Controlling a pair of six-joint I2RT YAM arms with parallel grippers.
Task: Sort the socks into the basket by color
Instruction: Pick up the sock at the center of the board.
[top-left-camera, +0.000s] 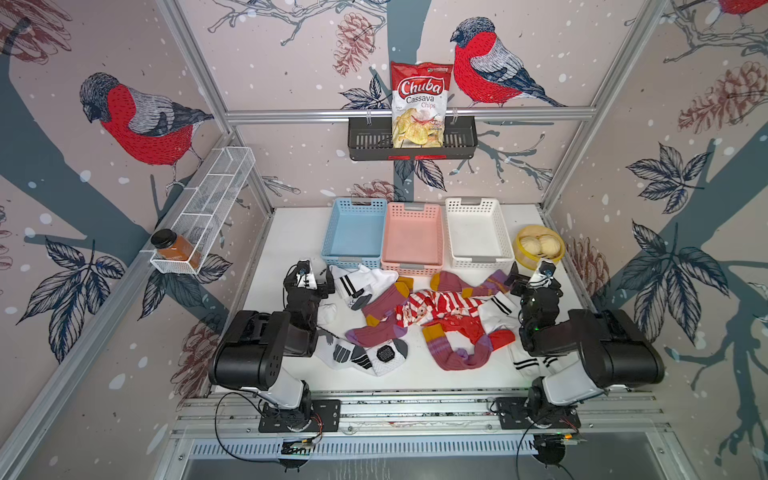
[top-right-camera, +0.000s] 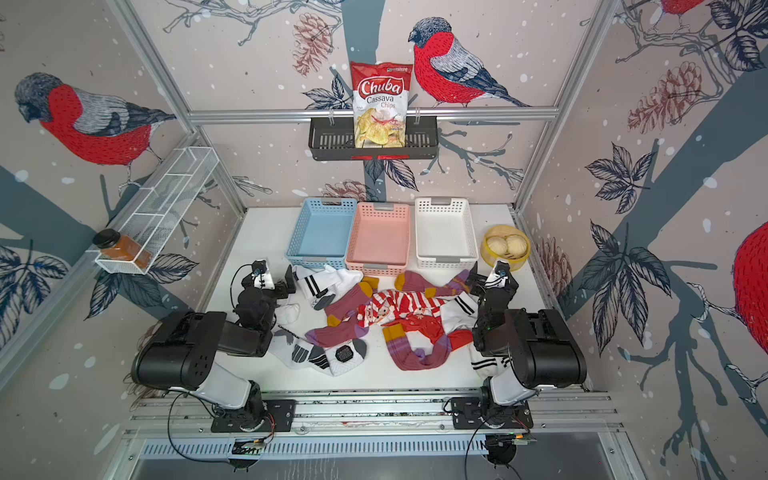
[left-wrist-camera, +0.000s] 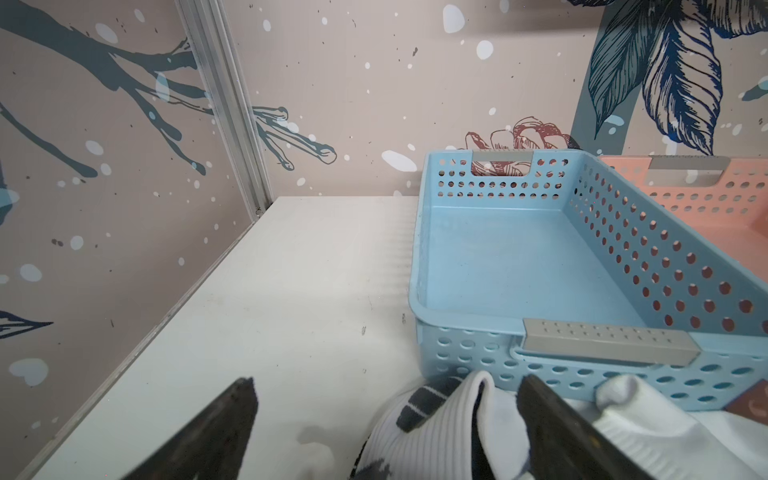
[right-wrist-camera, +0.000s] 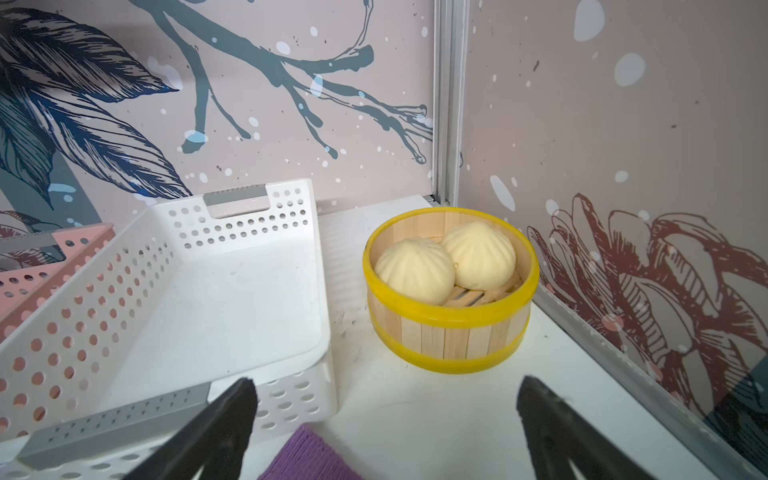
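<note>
Folded nearest the lens, well short of the pink basket (top-left-camera: 411, 241), sit the black left arm (top-left-camera: 249, 349) and right arm (top-left-camera: 615, 349); the left gripper (left-wrist-camera: 386, 382) and right gripper (right-wrist-camera: 386, 380) both show jaws spread wide, clamped on nothing. Socks (top-left-camera: 415, 320) lie heaped on the white table (top-left-camera: 299, 241) directly before that basket: maroon-purple striped socks (top-left-camera: 384, 309) with mustard cuffs, red-and-white patterned socks (top-left-camera: 432, 305) at the heap's middle, white black-striped socks (top-left-camera: 357, 282) and white grey-patched socks (top-left-camera: 365, 353) toward its flanks.

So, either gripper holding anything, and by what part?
Nothing held. Left gripper and right gripper both open; a white sock lies by the left one, ungripped.
</note>
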